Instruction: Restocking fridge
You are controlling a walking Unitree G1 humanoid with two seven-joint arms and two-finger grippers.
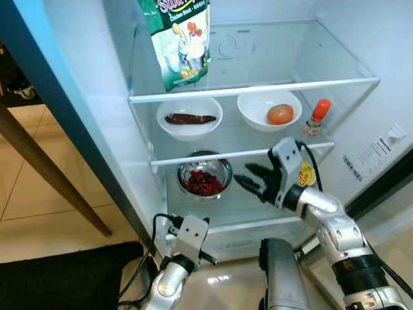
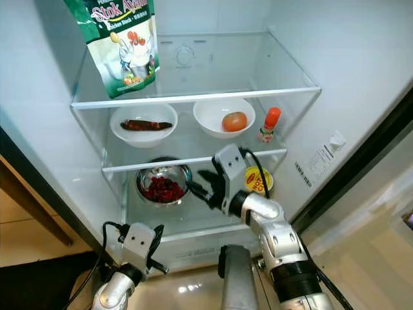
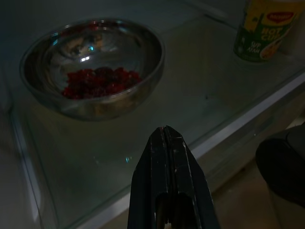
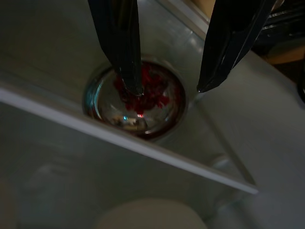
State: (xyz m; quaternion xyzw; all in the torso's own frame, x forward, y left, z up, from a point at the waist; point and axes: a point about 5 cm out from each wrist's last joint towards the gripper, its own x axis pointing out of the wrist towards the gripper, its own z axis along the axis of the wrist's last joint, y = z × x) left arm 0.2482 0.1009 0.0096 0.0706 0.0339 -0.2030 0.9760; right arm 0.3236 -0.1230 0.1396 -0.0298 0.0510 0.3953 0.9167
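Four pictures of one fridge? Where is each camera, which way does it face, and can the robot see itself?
Left eye, on the head: looks down into the fridge; both arms show, the right claw open beside the steel bowl.
Right eye: same scene, slightly shifted; left claw low.
Left wrist: looks along its shut fingers at the bowl and a yellow cup.
Right wrist: looks between spread fingers onto the bowl.
All four share the bowl.

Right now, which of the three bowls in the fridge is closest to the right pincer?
The steel bowl of red berries on the lower shelf, level with the open right pincer. The two white bowls, holding a sausage and a tomato, sit one shelf above.
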